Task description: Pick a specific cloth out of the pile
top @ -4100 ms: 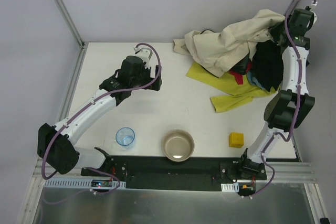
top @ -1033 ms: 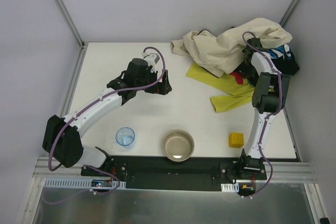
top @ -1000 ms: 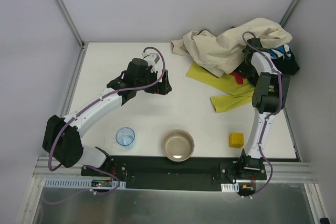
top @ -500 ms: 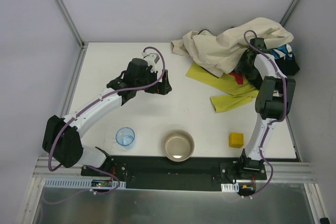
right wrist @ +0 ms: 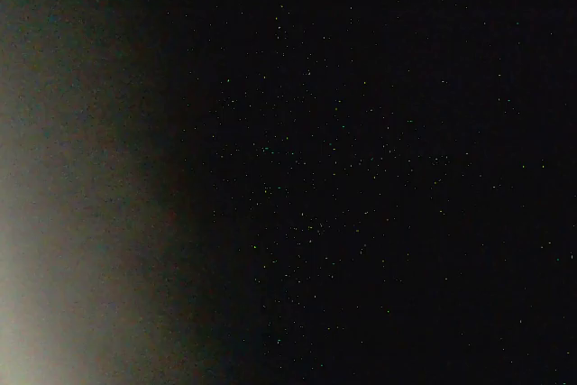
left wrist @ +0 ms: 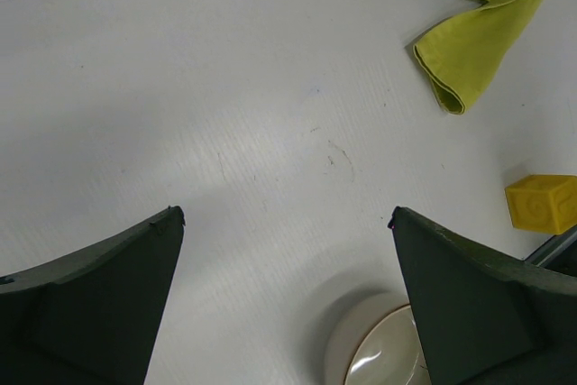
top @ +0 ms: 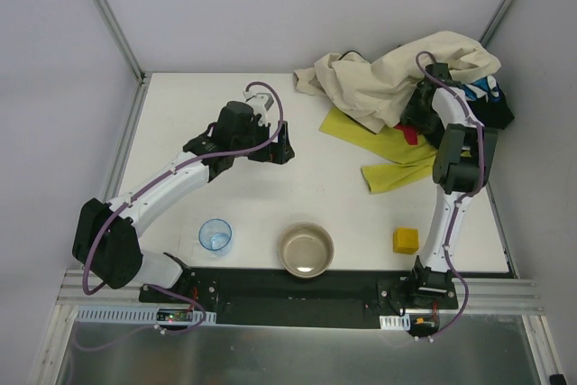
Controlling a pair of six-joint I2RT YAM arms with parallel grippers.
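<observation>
The yellow-green cloth [top: 395,167] lies flat on the table, its far part tucked under the pile; a folded corner shows in the left wrist view [left wrist: 473,38]. The pile is a big beige cloth [top: 388,83] draped over black [top: 489,111], red [top: 410,133] and blue-grey pieces at the far right. My left gripper [top: 286,143] is open and empty, hovering left of the cloth over bare table [left wrist: 287,215]. My right arm's wrist [top: 440,75] reaches into the pile; its fingers are buried in fabric and the right wrist view is dark.
A beige bowl [top: 306,251] stands near the front edge, also in the left wrist view [left wrist: 379,360]. A blue cup [top: 215,234] is front left. A yellow cube [top: 406,240] is front right [left wrist: 542,203]. Frame posts stand at the back corners.
Four seconds ago my right arm held the beige cloth raised at the far right; it has since come down into the pile. In the last second it only shifted slightly. The left arm is still.
</observation>
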